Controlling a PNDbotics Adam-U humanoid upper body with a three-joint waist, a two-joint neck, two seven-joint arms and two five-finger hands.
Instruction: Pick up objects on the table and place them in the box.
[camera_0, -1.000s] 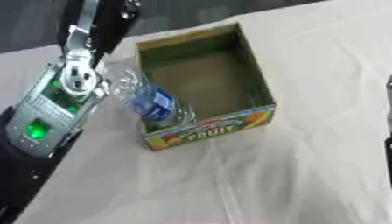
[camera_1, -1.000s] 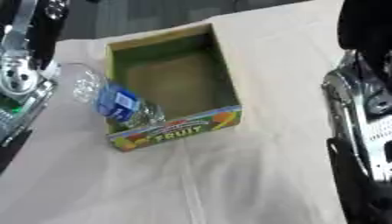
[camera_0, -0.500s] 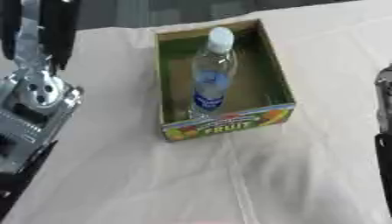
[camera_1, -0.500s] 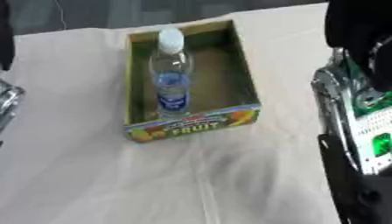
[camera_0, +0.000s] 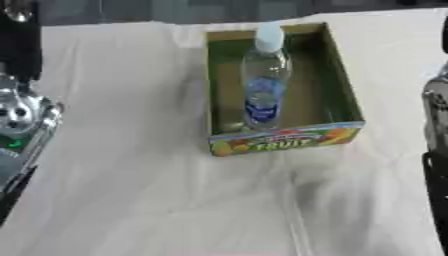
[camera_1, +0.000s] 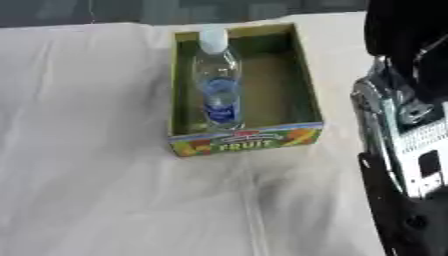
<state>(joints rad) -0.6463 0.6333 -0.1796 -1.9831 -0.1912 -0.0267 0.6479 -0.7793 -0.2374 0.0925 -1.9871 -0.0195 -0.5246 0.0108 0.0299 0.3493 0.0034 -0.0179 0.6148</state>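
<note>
White cloth (camera_0: 131, 190), cardboard box (camera_0: 284, 141), plastic bottle (camera_0: 262, 85)

Box interior: bottle (camera_0: 262, 82) stood upright toward the 9 o'clock side of the box (camera_0: 343, 90), cap up; a narrow strip remained at 9 o'clock, a wider one at 3 o'clock.
Box walls: stood upright on all sides, top uncovered.
Tablecloth (camera_0: 175, 200): bare around the box, widest at 6 o'clock.
Flanks: left arm (camera_0: 22, 130) at 9 o'clock, right arm (camera_1: 407, 150) at 3 o'clock, both apart from the box.

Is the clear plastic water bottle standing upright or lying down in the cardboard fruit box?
Standing upright. The clear plastic water bottle rests upright on the floor of the cardboard fruit box, white cap pointing up.
</note>
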